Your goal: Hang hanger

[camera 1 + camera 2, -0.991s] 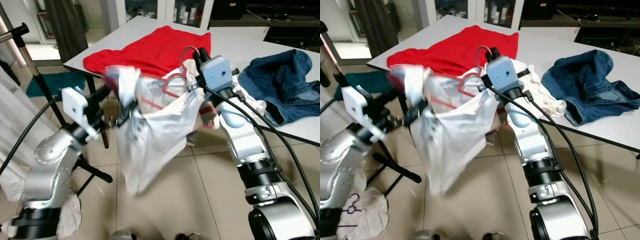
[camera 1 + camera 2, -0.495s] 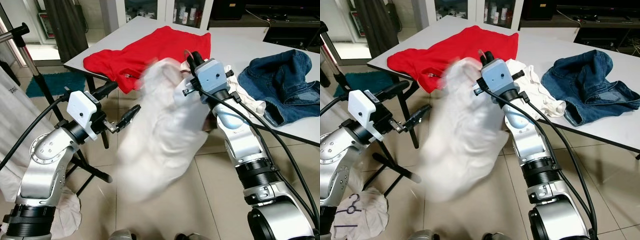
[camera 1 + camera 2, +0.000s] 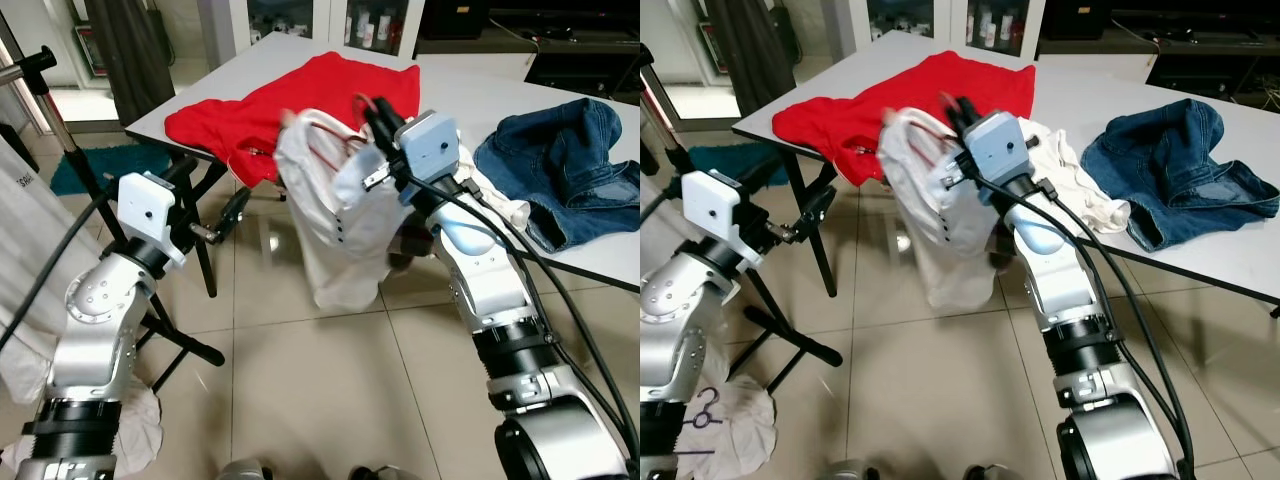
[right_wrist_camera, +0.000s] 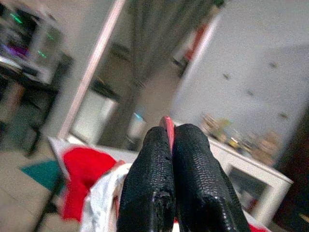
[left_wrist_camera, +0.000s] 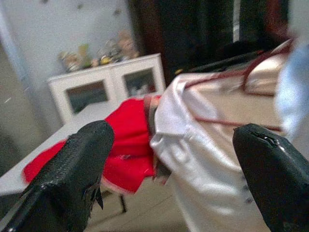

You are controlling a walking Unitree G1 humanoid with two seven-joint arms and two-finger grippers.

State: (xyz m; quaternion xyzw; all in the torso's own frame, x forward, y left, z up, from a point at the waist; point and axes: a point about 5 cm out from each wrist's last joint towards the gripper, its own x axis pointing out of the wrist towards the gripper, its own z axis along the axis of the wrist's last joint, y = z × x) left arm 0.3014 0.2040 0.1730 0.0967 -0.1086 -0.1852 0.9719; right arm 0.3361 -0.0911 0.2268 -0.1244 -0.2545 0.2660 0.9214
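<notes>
A white shirt [image 3: 335, 225] hangs on a red hanger [image 3: 325, 125] in front of the table, its hem above the tiled floor. My right gripper [image 3: 372, 108] is shut on the hanger's hook [image 4: 167, 126], seen between the two pressed fingertips in the right wrist view. My left gripper [image 3: 215, 190] stands open to the left of the shirt, apart from it, with nothing between its fingers [image 5: 72, 179]. The shirt [image 5: 212, 145] and hanger lie ahead of it in the left wrist view. A clothes rack pole [image 3: 60, 120] rises at the far left.
A white table [image 3: 500, 70] carries a red shirt [image 3: 290, 95], blue jeans [image 3: 570, 160] and a white cloth [image 3: 490, 200]. The rack's black legs [image 3: 180, 335] spread on the floor by my left arm. White garments hang [image 3: 25, 250] and lie [image 3: 135, 430] at the left.
My left gripper has let go of the shirt and drawn back to the left, open. The shirt swung and now hangs straight down from the hanger in my right gripper.
</notes>
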